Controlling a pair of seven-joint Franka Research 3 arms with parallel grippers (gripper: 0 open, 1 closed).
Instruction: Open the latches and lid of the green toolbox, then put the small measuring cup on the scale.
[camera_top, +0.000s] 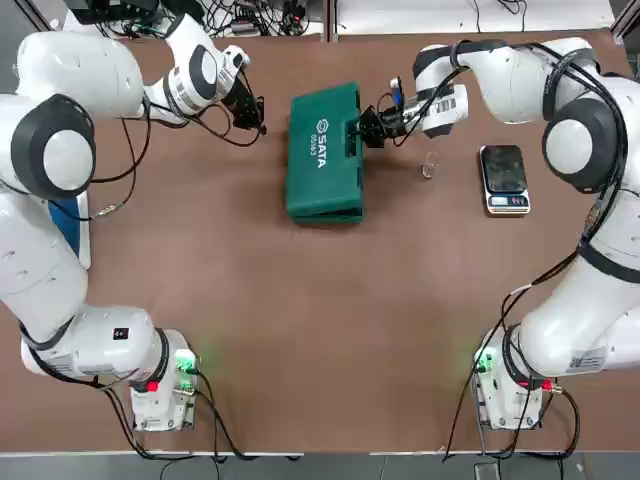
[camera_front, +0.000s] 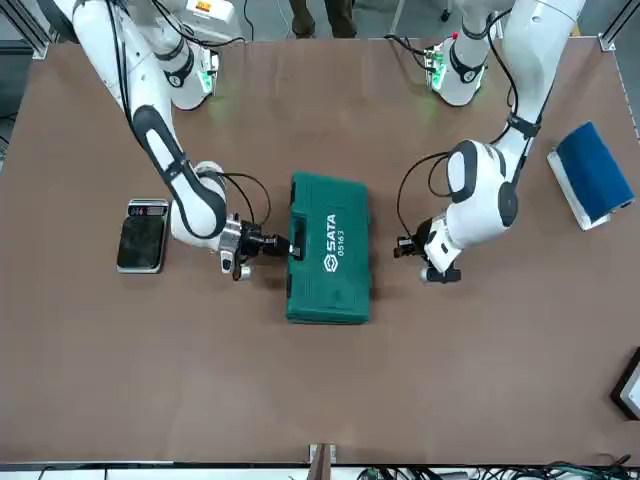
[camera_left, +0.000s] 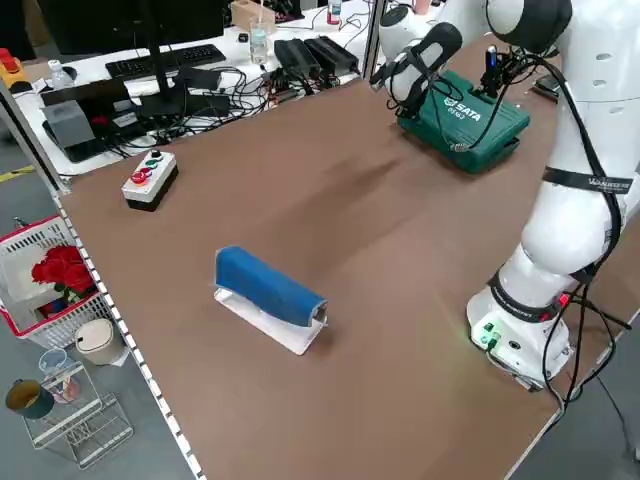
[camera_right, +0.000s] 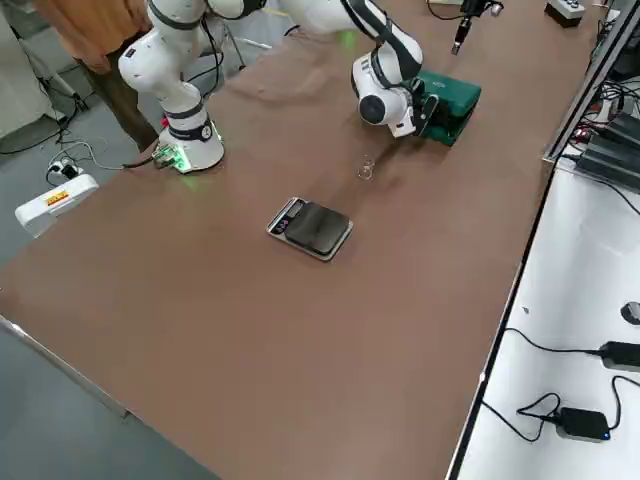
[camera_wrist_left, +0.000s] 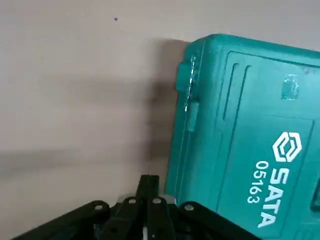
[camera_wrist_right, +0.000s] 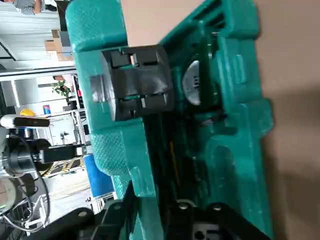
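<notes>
A smooth brown surface (camera_top: 300, 350) is seen in a grey-floored room, where a person's legs (camera_front: 330, 15) are shown beyond it. The right claw (camera_wrist_right: 149, 202) is placed at the handle side of the green toolbox (camera_top: 325, 195), partly spread, with green plastic between its fingers; whether this is pinched cannot be told. The left claw (camera_wrist_left: 148, 187) is pressed together, empty, beside the opposite side. The ribbed plastic lid (camera_top: 325, 120) is slightly parted from the base. The round clear measuring cup (camera_top: 430, 165) is set between the toolbox and the glossy black, rectangular scale (camera_top: 505, 180).
</notes>
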